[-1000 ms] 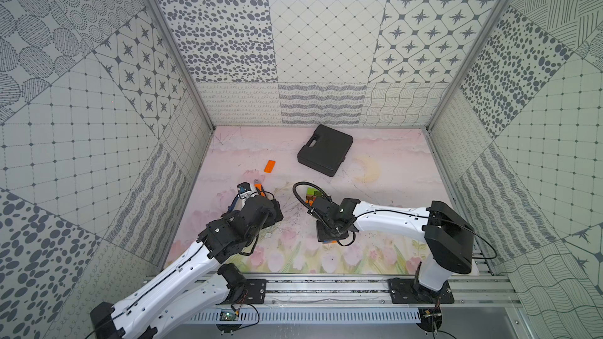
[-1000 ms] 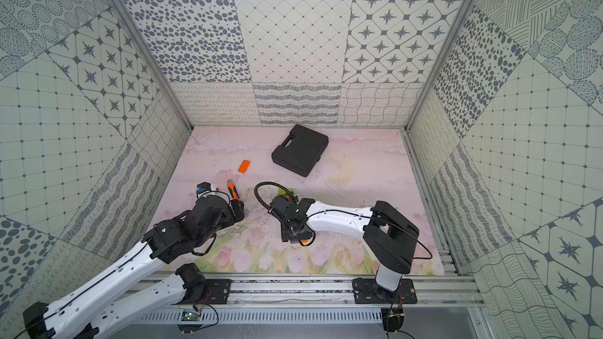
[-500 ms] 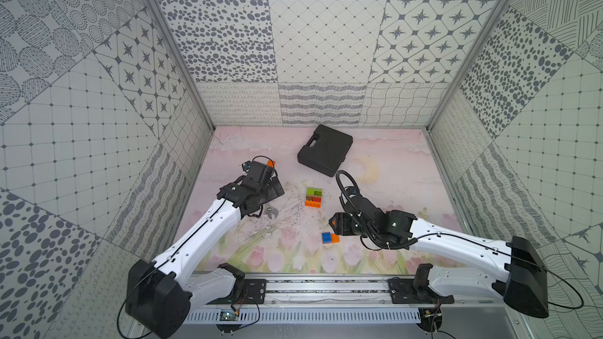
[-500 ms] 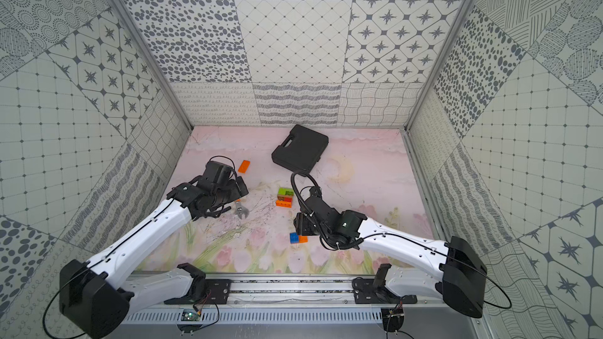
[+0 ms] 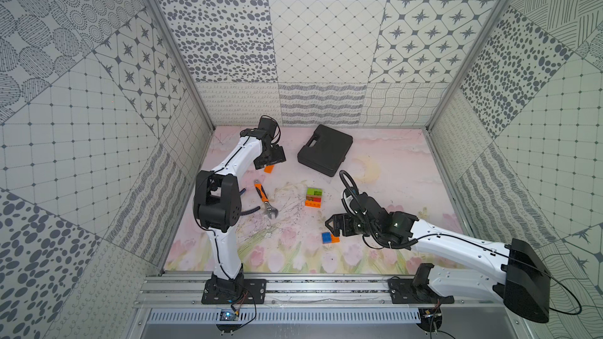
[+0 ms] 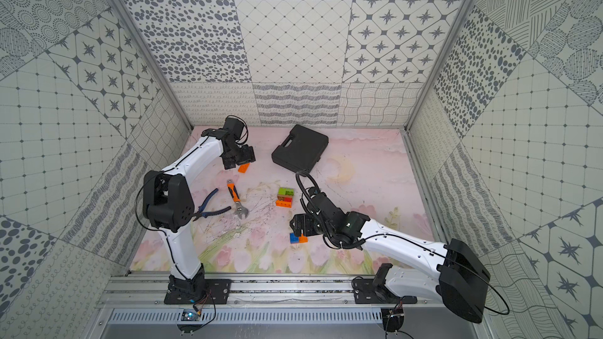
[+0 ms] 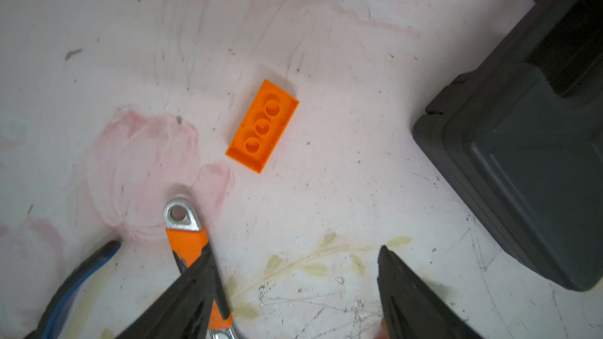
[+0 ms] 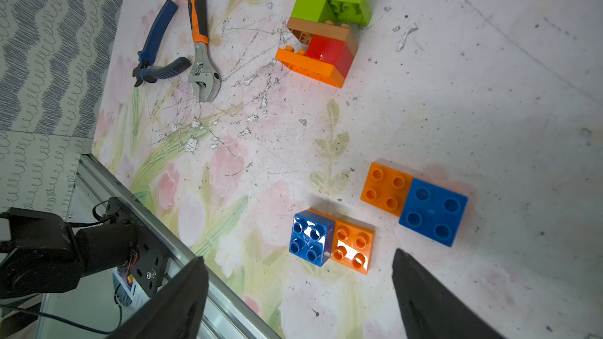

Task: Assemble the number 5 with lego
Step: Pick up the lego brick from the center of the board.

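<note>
A lone long orange lego brick (image 7: 262,125) lies studs-down on the mat at the back left (image 5: 269,169). My left gripper (image 7: 295,256) hangs just above it (image 5: 269,163), open and empty. In the middle sits a stack of green, brown, red and orange lego (image 5: 314,197) (image 8: 326,37). A blue square brick joined to an orange one (image 8: 331,242) lies near the front (image 5: 329,238). My right gripper (image 8: 298,256) hovers open beside it (image 5: 329,227), holding nothing. A second blue-and-orange pair (image 8: 414,203) shows only in the right wrist view.
A black plastic case (image 5: 324,150) lies at the back, close to the left gripper. An orange-handled wrench (image 5: 265,200) and blue-handled pliers (image 6: 208,205) lie left of the stack. The metal rail (image 5: 326,285) runs along the front edge.
My left arm has swung from the front middle to the back, over the lone orange brick. The right arm has risen a little and its jaws have opened.
</note>
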Available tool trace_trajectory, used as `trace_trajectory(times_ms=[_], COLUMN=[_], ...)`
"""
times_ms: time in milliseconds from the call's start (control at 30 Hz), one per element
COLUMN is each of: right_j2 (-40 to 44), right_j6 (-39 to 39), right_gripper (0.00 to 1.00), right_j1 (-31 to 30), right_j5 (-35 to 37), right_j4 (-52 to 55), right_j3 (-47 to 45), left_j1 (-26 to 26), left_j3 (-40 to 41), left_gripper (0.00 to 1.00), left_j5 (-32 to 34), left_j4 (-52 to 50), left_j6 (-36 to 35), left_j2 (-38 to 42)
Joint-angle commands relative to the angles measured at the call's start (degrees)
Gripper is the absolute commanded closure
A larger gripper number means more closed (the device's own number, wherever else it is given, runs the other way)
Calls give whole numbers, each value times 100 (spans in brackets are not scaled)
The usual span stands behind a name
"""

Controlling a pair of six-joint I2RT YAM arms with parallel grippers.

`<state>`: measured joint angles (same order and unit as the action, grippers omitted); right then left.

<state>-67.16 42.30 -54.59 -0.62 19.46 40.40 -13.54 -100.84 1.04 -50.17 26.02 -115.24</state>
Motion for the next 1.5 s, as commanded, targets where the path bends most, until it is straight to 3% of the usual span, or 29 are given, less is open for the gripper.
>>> trace_trajectory(times_ms=[0,300,767,1033,1233,1333,1467], right_j2=[-129,-333,-454,-500,-415,-296,-69], right_j6=[-310,-349,-182,-60,66,133,202], right_gripper=[1,1,1,1,1,1,1], right_j1=[65,215,293,309,314,322,341], right_j5=[14,-104,-102,-75,109,319,667], right_j4=[-257,-289,-247,-117,21,112,372], right_j3=[215,302,332,342,354,332,321], left_j1=[104,365,387,378,387,372,341], left_j3=[-1227,-2659,-2985,-2994,-2956,-2807,-2165], left_gripper=[16,19,30,46,69,79,82], left_j5=[138,-79,103,20,-192,-451,-1014], left_j4=[-1398,-2018,-2130,-2138,-2256,-2214,-1761], left_j6=[-1601,-1968,-2092,-2123,-2029,-1892,-1582], left_j2=[-880,-2143,-2825,-2968,-2898,-2615,-1742])
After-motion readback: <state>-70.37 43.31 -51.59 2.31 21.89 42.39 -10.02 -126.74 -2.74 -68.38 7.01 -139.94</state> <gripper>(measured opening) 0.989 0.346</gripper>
